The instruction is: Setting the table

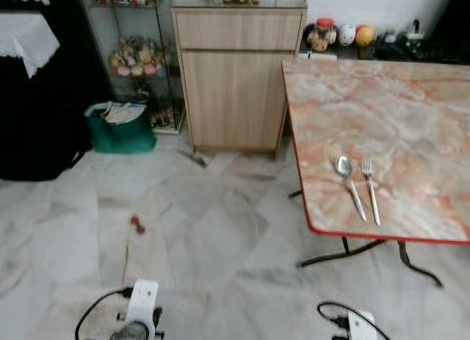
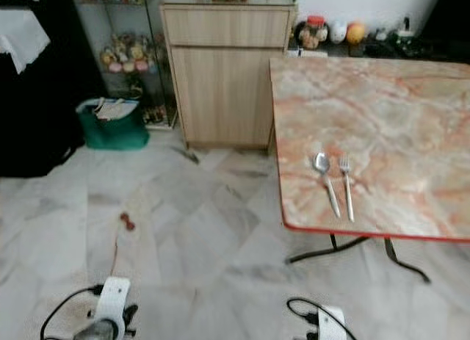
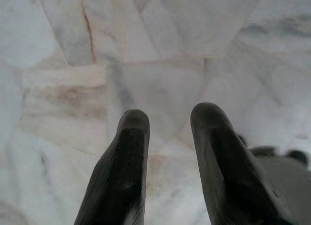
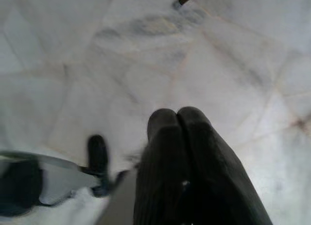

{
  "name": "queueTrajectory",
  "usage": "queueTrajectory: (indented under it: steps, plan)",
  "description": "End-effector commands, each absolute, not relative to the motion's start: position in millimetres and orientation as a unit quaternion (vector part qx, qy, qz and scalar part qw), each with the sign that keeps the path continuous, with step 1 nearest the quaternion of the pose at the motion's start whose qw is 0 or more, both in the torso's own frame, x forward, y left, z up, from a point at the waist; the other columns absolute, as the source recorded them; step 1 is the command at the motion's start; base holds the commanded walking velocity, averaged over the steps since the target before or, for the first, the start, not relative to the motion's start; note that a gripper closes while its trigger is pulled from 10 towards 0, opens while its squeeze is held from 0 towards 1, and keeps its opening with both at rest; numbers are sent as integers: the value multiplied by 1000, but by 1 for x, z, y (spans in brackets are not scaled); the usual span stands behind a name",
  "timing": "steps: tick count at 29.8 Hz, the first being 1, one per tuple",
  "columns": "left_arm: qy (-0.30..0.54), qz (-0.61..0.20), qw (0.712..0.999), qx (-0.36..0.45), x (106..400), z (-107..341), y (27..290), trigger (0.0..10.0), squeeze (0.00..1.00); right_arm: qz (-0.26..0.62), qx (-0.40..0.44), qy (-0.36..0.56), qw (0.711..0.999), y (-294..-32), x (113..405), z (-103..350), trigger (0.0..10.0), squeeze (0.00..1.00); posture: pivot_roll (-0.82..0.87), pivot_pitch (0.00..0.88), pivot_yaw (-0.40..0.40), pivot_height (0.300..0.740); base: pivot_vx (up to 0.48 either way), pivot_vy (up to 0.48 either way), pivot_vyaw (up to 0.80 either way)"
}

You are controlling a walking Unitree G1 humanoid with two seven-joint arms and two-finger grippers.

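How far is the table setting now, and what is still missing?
Done: a spoon and a fork lie side by side near the front edge of the marble table. In hand: nothing; the left tool is open and the right tool shut, both over the floor. Left, probably: plate, glass, other places.

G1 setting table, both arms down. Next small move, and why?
Probably step forward and right toward the table. The spoon and fork already lie side by side near its front edge, nothing else is set, and both the left gripper and right gripper hang empty over the floor, short of the table.
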State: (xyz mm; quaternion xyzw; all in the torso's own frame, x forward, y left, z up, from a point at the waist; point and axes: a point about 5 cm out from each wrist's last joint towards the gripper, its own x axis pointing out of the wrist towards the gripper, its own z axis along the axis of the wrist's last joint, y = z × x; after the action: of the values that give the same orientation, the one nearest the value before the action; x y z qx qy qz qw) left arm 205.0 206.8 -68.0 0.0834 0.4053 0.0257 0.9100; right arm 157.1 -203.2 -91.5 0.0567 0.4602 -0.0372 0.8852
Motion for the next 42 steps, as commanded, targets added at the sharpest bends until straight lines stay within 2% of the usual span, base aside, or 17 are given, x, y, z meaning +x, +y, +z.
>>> queueTrajectory:
  steps: [1,10,24,34,42]
  plan:
    - [403,15,911,87,207,-68,202,10000,0,-47,54,469,880,-210,149,-94,10000,0,73,0,-17,740,0,0,0]
    - [403,5,909,103,208,-67,201,10000,0,-47,54,469,880,-210,149,-94,10000,0,75,0,-18,740,0,-30,0]
    - [403,13,909,108,207,-67,205,10000,0,-57,58,468,880,-210,148,-94,10000,0,75,0,-18,740,0,-457,0]
    - [398,12,911,102,208,-67,203,10000,0,-73,58,464,881,-212,147,-94,10000,0,73,0,-21,740,0,0,0]
    - [400,15,911,99,206,-68,204,10000,0,-90,59,424,899,-214,152,-89,10000,0,65,0,-25,740,0,0,0]
